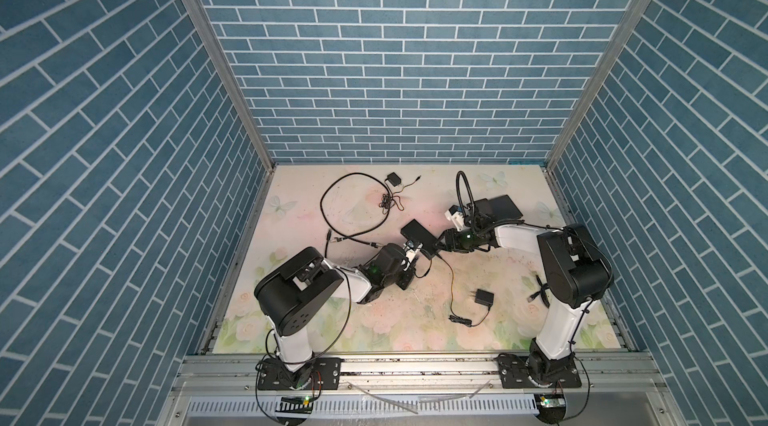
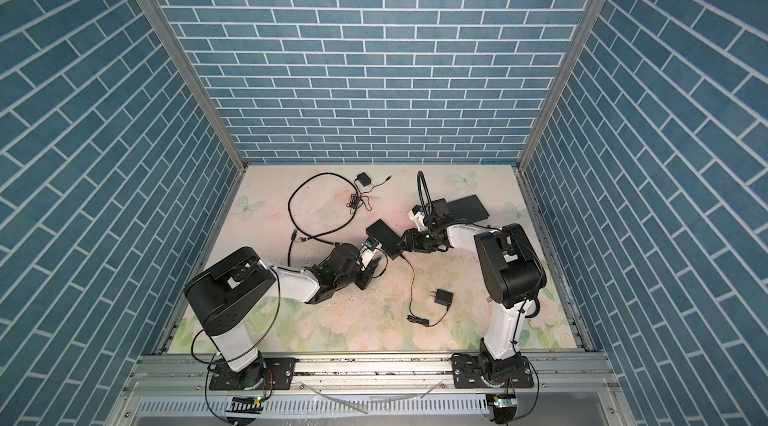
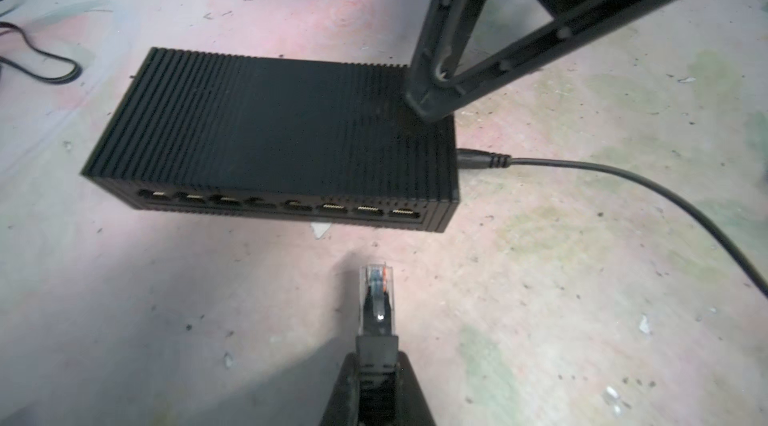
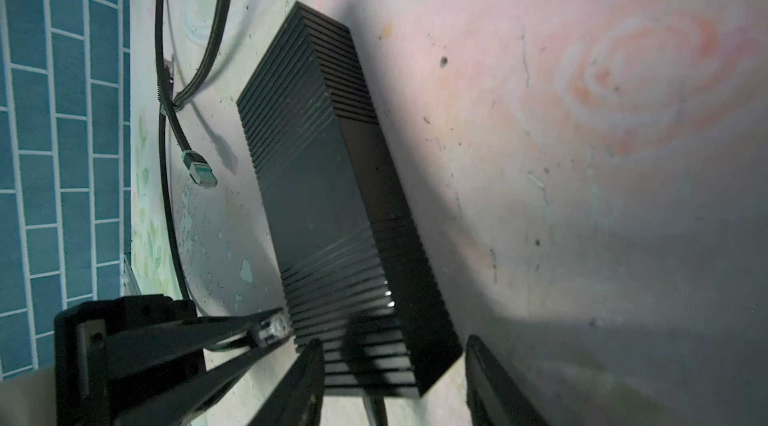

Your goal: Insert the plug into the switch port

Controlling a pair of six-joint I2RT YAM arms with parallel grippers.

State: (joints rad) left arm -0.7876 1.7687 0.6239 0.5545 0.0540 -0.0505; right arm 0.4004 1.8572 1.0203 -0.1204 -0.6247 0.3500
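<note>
left end effector (image 3: 376, 361): holding plug (image 3: 376, 291) facing switch (image 3: 266, 129) | right end effector (image 4: 392, 345): wide, astride switch

Switch (image 3: 270, 129): no lettering or port numbers can be read.
Power adapter (image 1: 484, 298): no label can be made out.

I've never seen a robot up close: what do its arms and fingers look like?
The left arm and right arm both have white tubular links between bulky black rounded joints, on black bolted base plates. Thin black cables trail along them; a green light glows near each wrist. The fingers are long black plastic with triangular cut-outs.
</note>
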